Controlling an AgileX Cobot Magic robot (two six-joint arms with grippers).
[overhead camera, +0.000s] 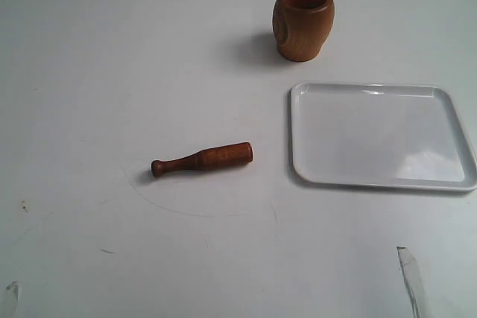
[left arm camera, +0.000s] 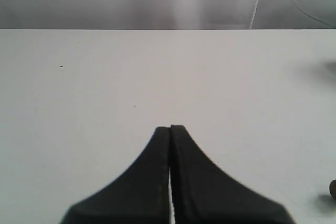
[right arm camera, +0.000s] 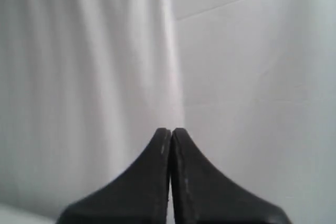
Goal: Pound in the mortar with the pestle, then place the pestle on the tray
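Where the exterior view looks down on the white tabletop [overhead camera: 112, 72], the mortar [overhead camera: 303, 21] stands upright near the far edge, right of the middle, its open mouth facing up and its shadow falling to its left. The tray [overhead camera: 380, 135] lies flat on the right, nearer the camera than the mortar and apart from it, with nothing on its glossy surface. The pestle [overhead camera: 203, 159] lies on its side on the tabletop to the left of the tray, not touching it. Its thick end points toward the tray, and its small knob points away and slightly toward the camera. It is well apart from the mortar. In the left wrist view, the left claw [left arm camera: 170, 128] has its two dark fingers pressed together with only a hairline seam between them, gripping nothing, over bare tabletop. A small dark shape at the edge of this view is cut off too much to identify. In the right wrist view, the right claw [right arm camera: 171, 130] is likewise closed on itself, finger against finger and empty, with only a pale, blurred surface beyond it. None of the task's things appears there.
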